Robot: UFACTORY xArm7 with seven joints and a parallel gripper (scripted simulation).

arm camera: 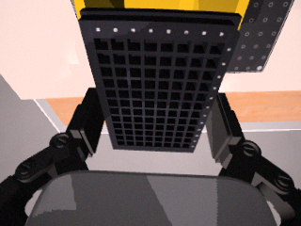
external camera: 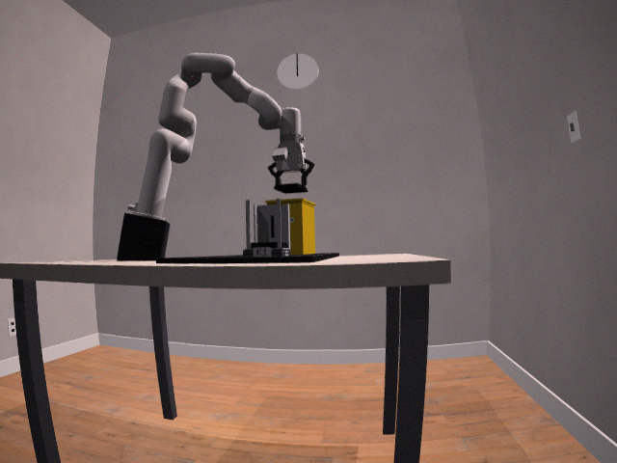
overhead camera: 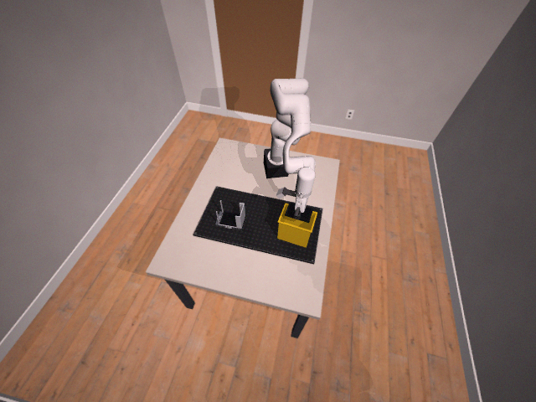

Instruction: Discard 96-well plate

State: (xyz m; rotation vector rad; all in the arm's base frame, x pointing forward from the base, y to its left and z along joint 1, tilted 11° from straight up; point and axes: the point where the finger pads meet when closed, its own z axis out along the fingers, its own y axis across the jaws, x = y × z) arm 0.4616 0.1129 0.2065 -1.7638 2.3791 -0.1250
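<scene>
Black and gridded, the plate (arm camera: 157,85) hangs level above the yellow bin (external camera: 302,227), clamped by its two long sides between the fingers of the gripper (external camera: 290,177). The wrist camera shows the bin's yellow wall past the plate's far edge, and the exterior view sets the plate just over the rim, apart from it. From the top view the gripper (overhead camera: 298,210) stands over the bin's mouth, toward its rear wall; whether the whole plate is inside the rim line cannot be told from any of the three views.

By the look of it, the lift from the rack and the carry across are done. What is left is the drop: the fingers have to part so the plate falls inside and comes to rest below the rim. A small shift toward the middle of the mouth may be wise first, since a plate catching the rear wall could tip out or knock the bin.

Well apart on the same black mat (overhead camera: 260,242) stands rack K1 (overhead camera: 239,213), with its label facing the exterior camera. The lower plate cannot be made out clearly inside it. The bin stands upright on the mat, and the mat lies on a pale table (overhead camera: 224,272).
</scene>
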